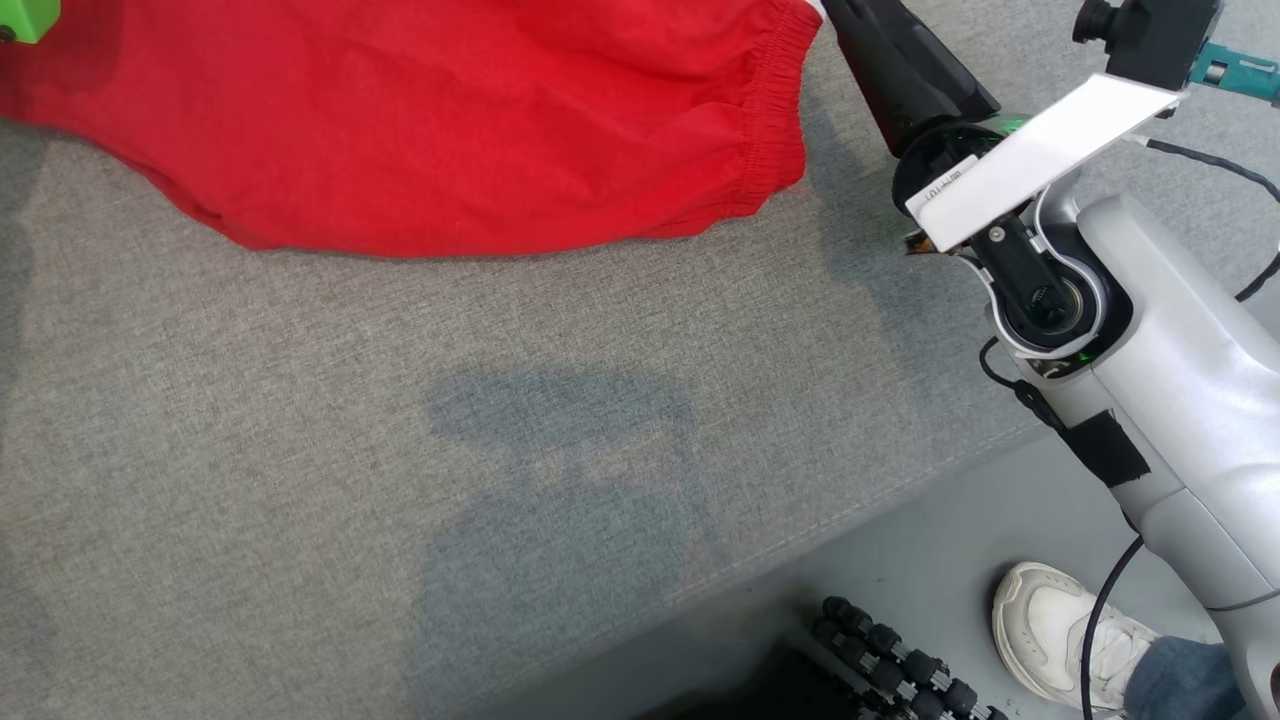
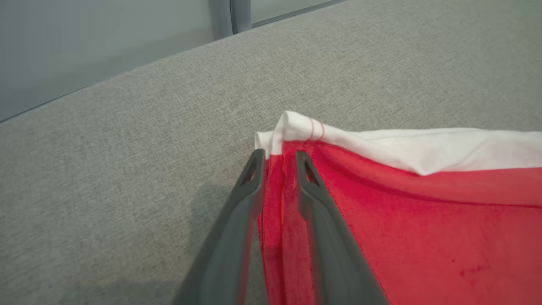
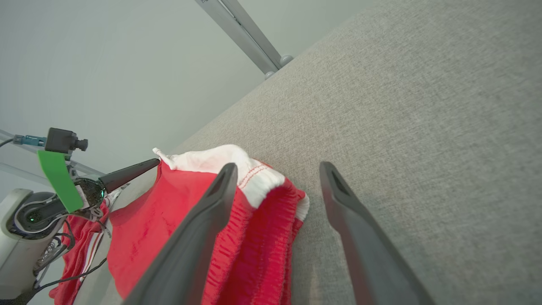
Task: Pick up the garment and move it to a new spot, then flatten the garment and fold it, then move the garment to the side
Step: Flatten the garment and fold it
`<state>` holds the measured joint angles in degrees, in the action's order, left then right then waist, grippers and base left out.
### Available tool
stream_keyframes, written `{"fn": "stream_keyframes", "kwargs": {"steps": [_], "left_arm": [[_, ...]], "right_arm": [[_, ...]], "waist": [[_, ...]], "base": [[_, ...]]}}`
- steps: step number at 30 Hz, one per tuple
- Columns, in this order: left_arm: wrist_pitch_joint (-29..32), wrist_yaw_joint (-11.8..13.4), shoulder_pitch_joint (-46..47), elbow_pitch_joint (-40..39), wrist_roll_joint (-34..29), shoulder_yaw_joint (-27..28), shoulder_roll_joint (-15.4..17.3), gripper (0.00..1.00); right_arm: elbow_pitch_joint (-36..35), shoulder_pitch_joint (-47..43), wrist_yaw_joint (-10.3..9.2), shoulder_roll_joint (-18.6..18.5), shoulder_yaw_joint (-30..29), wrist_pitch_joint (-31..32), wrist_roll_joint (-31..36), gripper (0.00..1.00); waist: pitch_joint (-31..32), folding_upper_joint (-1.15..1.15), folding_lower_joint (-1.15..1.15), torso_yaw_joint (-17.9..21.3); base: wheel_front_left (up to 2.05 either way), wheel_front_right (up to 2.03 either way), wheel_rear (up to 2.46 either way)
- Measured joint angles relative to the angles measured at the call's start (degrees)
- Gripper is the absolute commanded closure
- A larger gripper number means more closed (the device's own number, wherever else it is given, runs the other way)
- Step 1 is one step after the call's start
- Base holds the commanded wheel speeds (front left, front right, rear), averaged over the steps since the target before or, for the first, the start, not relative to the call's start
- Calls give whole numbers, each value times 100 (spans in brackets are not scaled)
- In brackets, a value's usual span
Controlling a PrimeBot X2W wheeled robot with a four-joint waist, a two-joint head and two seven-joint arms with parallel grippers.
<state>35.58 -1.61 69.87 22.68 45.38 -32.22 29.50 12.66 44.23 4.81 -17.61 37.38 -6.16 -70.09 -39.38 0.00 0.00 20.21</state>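
The red garment (image 1: 450, 130) lies spread on the grey cloth-covered table (image 1: 400, 450), its elastic waistband toward my right arm's wrist (image 1: 1010, 180). A white lining shows along its far edge (image 2: 423, 148). My left gripper (image 2: 279, 156) is opening around a raised fold at the garment's (image 2: 402, 237) corner, next to the white edge. It also shows as a dark point (image 3: 127, 171) at that corner. My right gripper (image 3: 277, 169) is open at the waistband end of the garment (image 3: 262, 237); one finger (image 3: 211, 203) lies over the cloth, the other finger (image 3: 351, 212) over bare table.
The table's near edge (image 1: 850, 520) runs diagonally at lower right. Beyond it a person's white shoe (image 1: 1060, 630) stands on the floor beside a black ribbed cable chain (image 1: 890, 660). A grey wall and metal rail (image 3: 250, 38) lie behind the table.
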Motion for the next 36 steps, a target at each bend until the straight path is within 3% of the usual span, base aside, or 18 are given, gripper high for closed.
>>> {"fn": "stream_keyframes", "kwargs": {"steps": [8,14,17,19,23,28,33,36], "left_arm": [[-404,-87,1,223,-125,-8,-19,0],[-1240,-149,-6,213,-495,-12,-21,0],[-1780,-147,-99,107,-791,-27,-18,0],[-2106,-132,-284,32,-879,-22,-21,0],[-2658,52,-915,-92,-884,27,-172,0],[-3301,356,-1807,-229,-887,14,-407,0],[-4010,723,-2973,-326,-966,5,-625,0],[-4253,770,-3651,-341,-914,-10,-783,0]], "right_arm": [[85,-9,23,-66,-24,-247,135,0],[118,-114,23,-436,-67,-699,827,0],[146,-231,-77,-727,-89,-846,1495,0],[157,-299,-246,-904,-137,-878,1919,0],[151,-542,-547,-1046,-301,-878,2343,0],[67,-1055,-749,-957,-558,-875,2391,0],[-12,-1657,-847,-940,-873,-868,2443,0],[116,-2017,-844,-907,-879,-868,2282,0]], "waist": [[150,0,0,-18],[387,0,0,-75],[554,0,0,-124],[682,0,0,-166],[955,0,0,-275],[1308,0,0,-478],[1714,0,0,-837],[1921,0,0,-1043]], "base": [[0,0,0],[0,0,0],[0,0,0],[0,0,0],[0,0,0],[0,0,0],[0,0,0],[0,0,0]]}}
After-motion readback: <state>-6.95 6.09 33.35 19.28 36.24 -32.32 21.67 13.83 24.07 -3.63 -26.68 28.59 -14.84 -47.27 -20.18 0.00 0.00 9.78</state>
